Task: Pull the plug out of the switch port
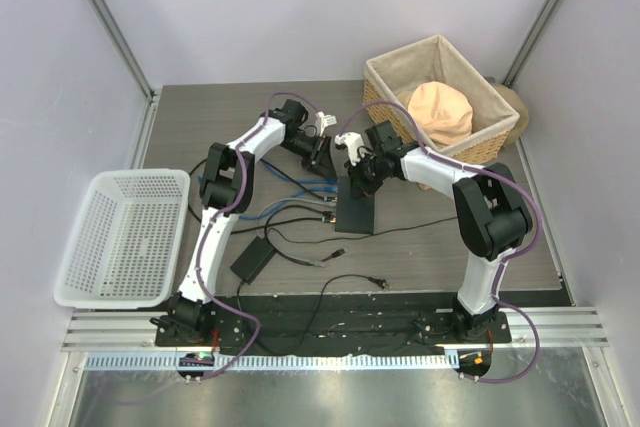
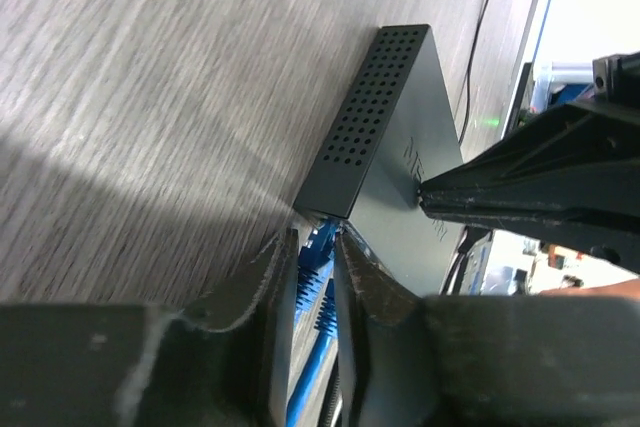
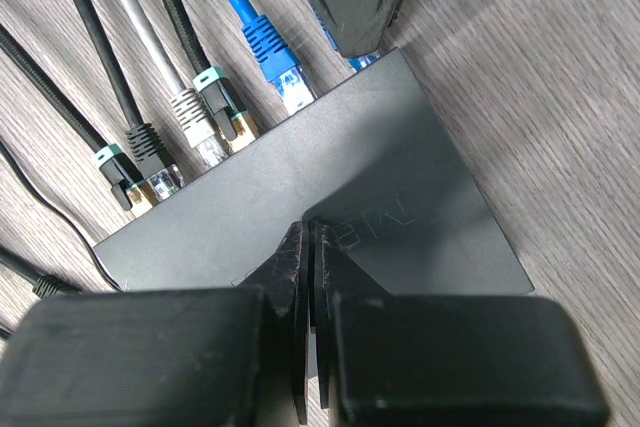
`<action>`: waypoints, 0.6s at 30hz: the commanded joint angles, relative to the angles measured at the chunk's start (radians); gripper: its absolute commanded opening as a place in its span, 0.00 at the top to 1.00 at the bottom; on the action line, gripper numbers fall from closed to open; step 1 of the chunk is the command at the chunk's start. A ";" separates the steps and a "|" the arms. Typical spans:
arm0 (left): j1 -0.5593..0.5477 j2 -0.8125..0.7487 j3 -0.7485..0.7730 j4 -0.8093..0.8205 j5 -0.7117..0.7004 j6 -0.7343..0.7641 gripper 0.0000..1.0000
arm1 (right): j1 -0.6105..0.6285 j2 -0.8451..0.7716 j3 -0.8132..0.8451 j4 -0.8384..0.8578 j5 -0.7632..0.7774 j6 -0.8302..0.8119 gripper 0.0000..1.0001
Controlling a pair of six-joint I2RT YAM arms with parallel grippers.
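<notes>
The table [image 1: 430, 257] has a grey wood pattern and is closed in by pale walls [image 1: 300, 7] with metal posts in the corners. The switch [image 1: 357, 209] lies flat in the centre of the top view. Loose cables [image 1: 290, 209] run to its left, and a black power adapter [image 1: 255, 257] lies to its lower left. The right gripper [image 3: 309, 235] has its fingers almost together and holds nothing; its tips press on the top of the switch. The left gripper [image 2: 316, 239] is narrow and clamps the plug [image 2: 322, 252], a blue one, at the corner of the socket edge. This gripper hides most of the plug in the right wrist view. Beside it in the row sit another blue plug [image 3: 277, 55], then grey and black ones. A white plastic basket [image 1: 120, 237] stands at the left. A wicker basket [image 1: 385, 97] in the upper right holds a peach-coloured soft thing [image 1: 440, 112].
</notes>
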 commanded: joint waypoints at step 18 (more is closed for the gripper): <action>-0.069 0.035 -0.004 -0.250 -0.192 0.089 1.00 | 0.013 0.036 -0.043 -0.031 0.073 -0.026 0.98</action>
